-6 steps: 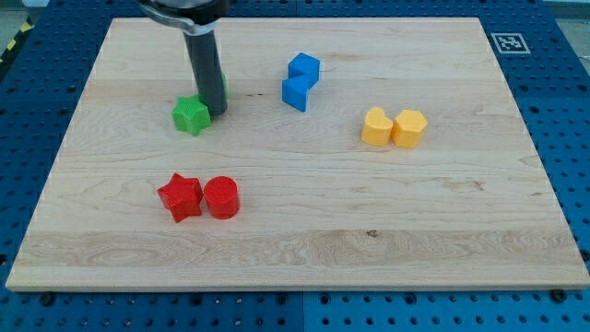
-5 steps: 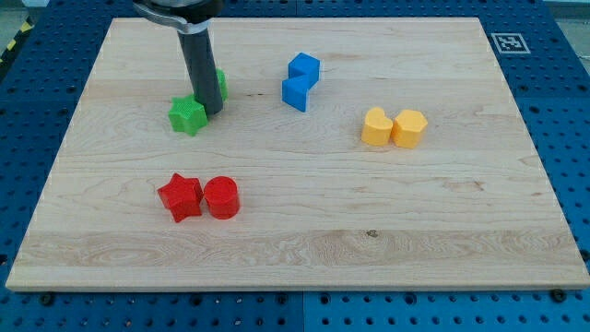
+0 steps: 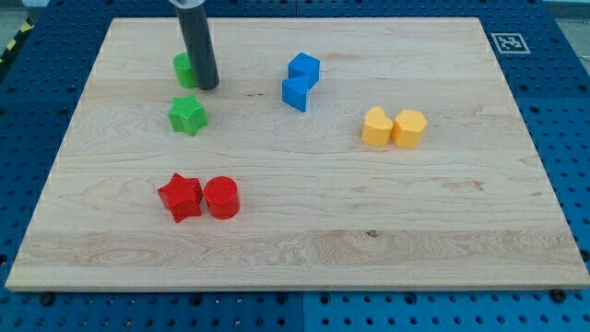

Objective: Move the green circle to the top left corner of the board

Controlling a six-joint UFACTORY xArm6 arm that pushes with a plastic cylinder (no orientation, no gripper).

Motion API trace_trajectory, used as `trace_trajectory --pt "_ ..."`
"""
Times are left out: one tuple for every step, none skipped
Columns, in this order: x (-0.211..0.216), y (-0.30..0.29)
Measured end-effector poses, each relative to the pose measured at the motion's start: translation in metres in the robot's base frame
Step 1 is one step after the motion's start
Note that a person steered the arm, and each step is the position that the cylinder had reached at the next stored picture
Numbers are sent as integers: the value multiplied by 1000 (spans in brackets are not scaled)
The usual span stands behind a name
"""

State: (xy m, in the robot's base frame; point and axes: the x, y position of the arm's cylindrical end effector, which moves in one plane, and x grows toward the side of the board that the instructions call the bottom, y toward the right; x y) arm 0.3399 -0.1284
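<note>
The green circle (image 3: 183,69) sits in the upper left part of the wooden board (image 3: 304,212), partly hidden behind my rod. My tip (image 3: 206,87) rests on the board, touching the circle's right side. The green star (image 3: 187,115) lies just below the circle, a little below and to the left of my tip, apart from it.
Two blue blocks (image 3: 300,81) sit touching right of my tip. Two yellow blocks (image 3: 394,127) sit touching at the right. A red star (image 3: 180,196) and a red circle (image 3: 221,197) touch at lower left. A marker tag (image 3: 509,42) is at the board's top right.
My rod has moved up and slightly left, pushing the green circle up and left, away from the green star. The star was nudged slightly left and now stands still.
</note>
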Motion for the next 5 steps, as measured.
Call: trace_trajectory --pt "-6 -6" --pt "-30 -15" --pt "-16 -25" --pt "-15 -27" --pt "-19 -34"
